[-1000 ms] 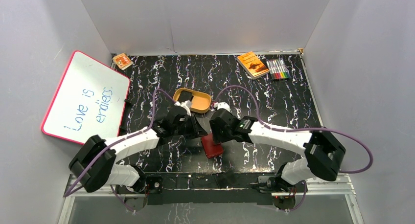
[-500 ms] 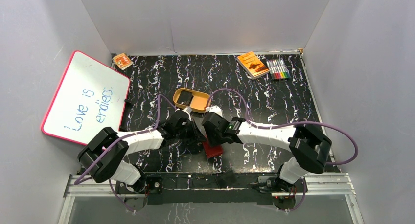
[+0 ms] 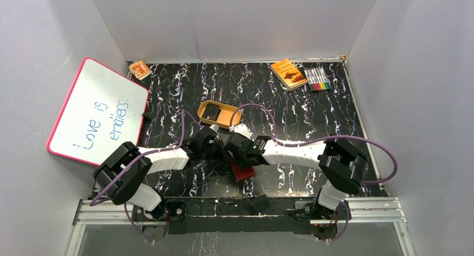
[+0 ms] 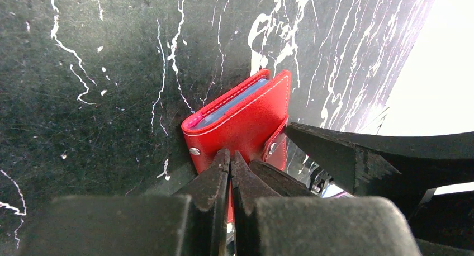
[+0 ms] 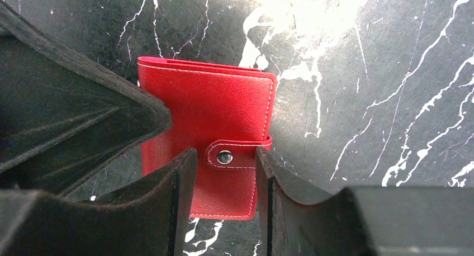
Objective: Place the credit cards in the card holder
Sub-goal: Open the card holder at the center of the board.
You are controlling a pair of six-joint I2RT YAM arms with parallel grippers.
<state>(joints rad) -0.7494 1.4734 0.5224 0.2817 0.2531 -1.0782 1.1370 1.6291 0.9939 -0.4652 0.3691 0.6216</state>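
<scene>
**Right wrist: red wallet lies flat, its tab between my parted fingers**

Right wrist view shows the wallet (image 5: 207, 105) closed and flat on the black marbled table (image 5: 363, 99). It is red and grained like leather, with pale stitching round the edge. A tab (image 5: 246, 154) with a metal snap wraps over from its right edge onto the cover. In the left wrist view, its open side shows grey-blue pockets layered between the red covers.

My right claw (image 5: 224, 155) hangs over the wallet's near half with its fingers apart, one on each side of the tab. The left finger is clear of the tab and the right one sits just beside its fold. It holds nothing.

My left claw (image 4: 229, 155) has its fingers pressed together, tips against the wallet's near edge. A sliver of red shows between them, and I cannot tell whether they pinch the cover.

From above, the wallet sits near the table's front edge, about mid-width and mostly hidden under both wrists.
</scene>
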